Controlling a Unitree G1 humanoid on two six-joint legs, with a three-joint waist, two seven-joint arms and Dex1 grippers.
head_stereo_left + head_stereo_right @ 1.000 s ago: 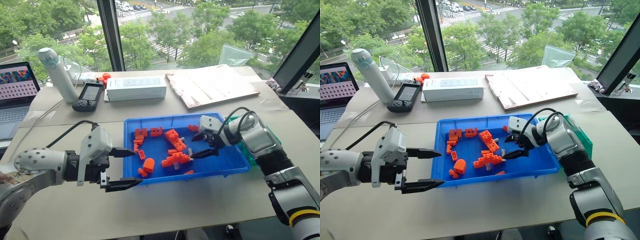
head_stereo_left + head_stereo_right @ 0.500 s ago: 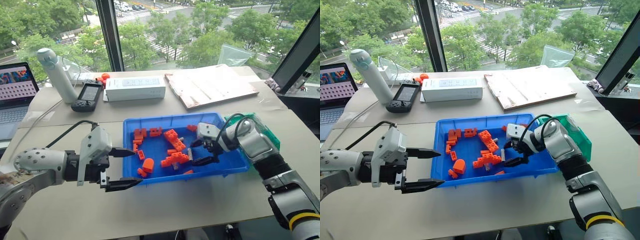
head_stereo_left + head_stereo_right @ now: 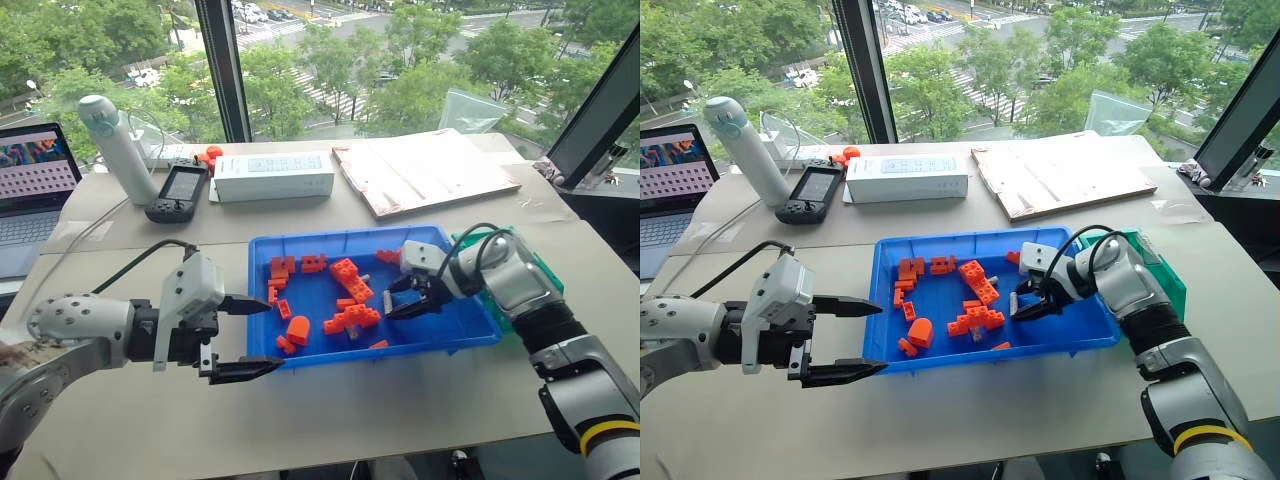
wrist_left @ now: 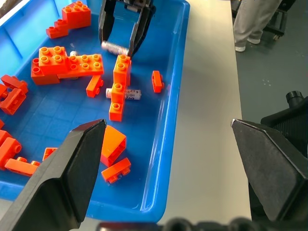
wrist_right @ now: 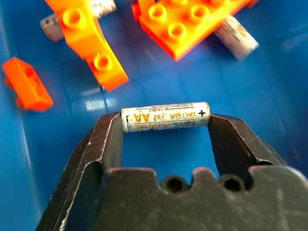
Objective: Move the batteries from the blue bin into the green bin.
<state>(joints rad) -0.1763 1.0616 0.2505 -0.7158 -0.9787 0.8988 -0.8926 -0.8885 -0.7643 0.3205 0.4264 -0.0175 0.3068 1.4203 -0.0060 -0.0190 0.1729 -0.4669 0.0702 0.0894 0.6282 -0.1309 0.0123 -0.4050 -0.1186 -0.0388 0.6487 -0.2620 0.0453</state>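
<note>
Black-fingered right gripper (image 5: 165, 129) clamps a slim grey metallic AA battery (image 5: 165, 117) end to end above the large bright-blue plastic bin (image 3: 465, 322); left gripper (image 3: 246, 337) gapes empty.

On the pale worktop (image 3: 400, 400), the large shallow blue plastic bin (image 3: 300, 250) sits in the middle, with the small green plastic bin (image 3: 540, 262) touching its right end. Orange toy bricks (image 3: 345, 270) lie scattered in the blue bin. The right gripper (image 5: 165, 126) is over that bin's right part, a slim grey battery (image 5: 165, 117) between its jaws; another battery (image 4: 126, 94) lies among the bricks. The left gripper (image 3: 245, 338) hangs just left of the bin.
</note>
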